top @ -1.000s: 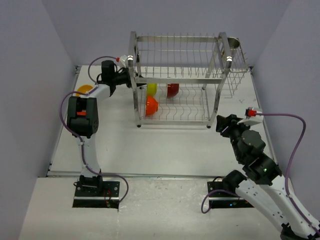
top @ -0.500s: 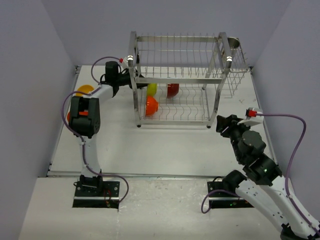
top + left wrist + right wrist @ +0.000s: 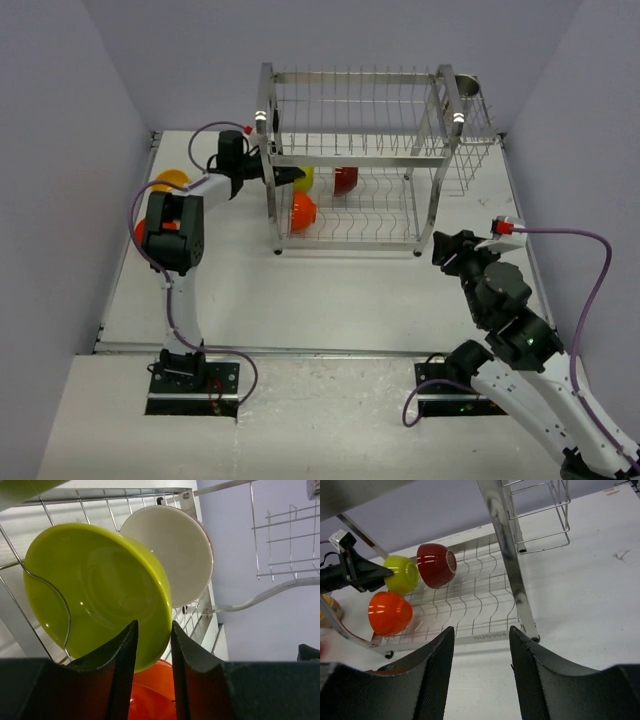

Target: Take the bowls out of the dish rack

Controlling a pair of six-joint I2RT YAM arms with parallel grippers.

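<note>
The dish rack (image 3: 265, 120) stands at the back of the table. Its lower tier holds a lime-green bowl (image 3: 305, 180), a dark red bowl (image 3: 346, 180) and an orange bowl (image 3: 302, 211). My left gripper (image 3: 296, 176) reaches in from the left. In the left wrist view its open fingers (image 3: 154, 624) straddle the lime-green bowl's (image 3: 100, 585) lower rim, one inside and one outside, with the orange bowl (image 3: 150, 692) below. The dark red bowl's whitish inside (image 3: 175, 550) shows behind. My right gripper (image 3: 481, 629) hangs open and empty near the rack's front right leg (image 3: 520, 600).
Two more bowls, a yellow-orange one (image 3: 168, 180) and an orange-red one (image 3: 140, 232), lie on the table left of the rack, partly behind my left arm. A metal cup (image 3: 467, 86) sits in the rack's right side basket. Purple walls close in the table.
My left gripper, already past the rack's left post and at the lime-green bowl, has moved slightly right and down. Its fingers have narrowed slightly. The right arm has not moved.
</note>
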